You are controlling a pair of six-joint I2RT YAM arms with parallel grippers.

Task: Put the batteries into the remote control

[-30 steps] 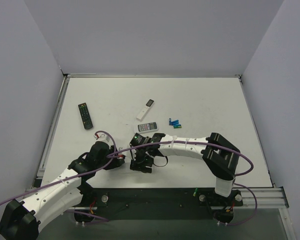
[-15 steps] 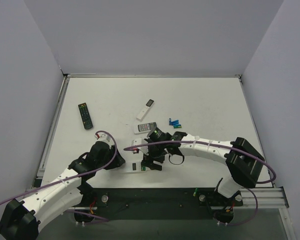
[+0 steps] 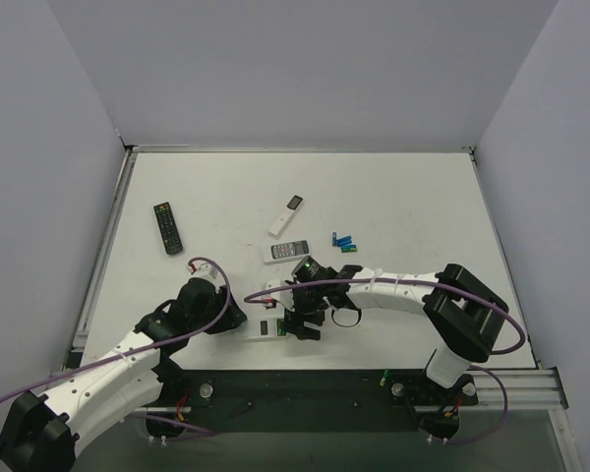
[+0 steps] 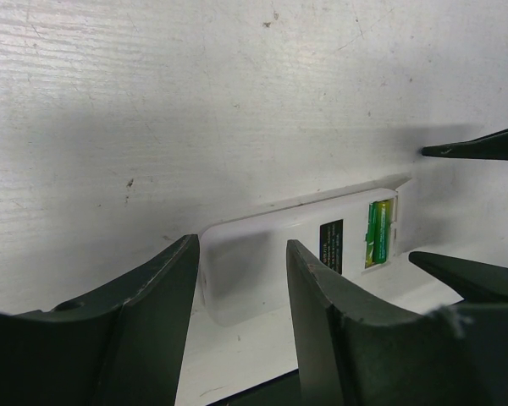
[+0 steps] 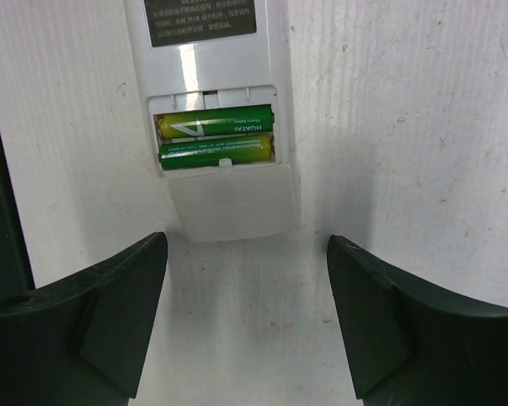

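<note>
The remote control [image 3: 264, 327] lies back up near the front edge, between my two grippers. Its open bay holds two green batteries [image 5: 216, 135], also seen in the left wrist view as the green batteries [image 4: 378, 241]. A few loose blue and green batteries [image 3: 344, 242] lie farther back. My right gripper [image 5: 247, 239] is open, its fingers spread just off the remote's bay end [image 5: 229, 203] and touching nothing. My left gripper [image 4: 241, 245] is open over the remote's [image 4: 271, 254] other end, clamped on nothing.
A grey-buttoned remote [image 3: 286, 252] lies just behind my right gripper [image 3: 295, 327]. A white remote with a screen [image 3: 286, 214] and a long black remote [image 3: 168, 227] lie farther back.
My right gripper has drawn back to the right, off the remote, and opened wider, uncovering the remote and its bay. The left arm has stayed put.
</note>
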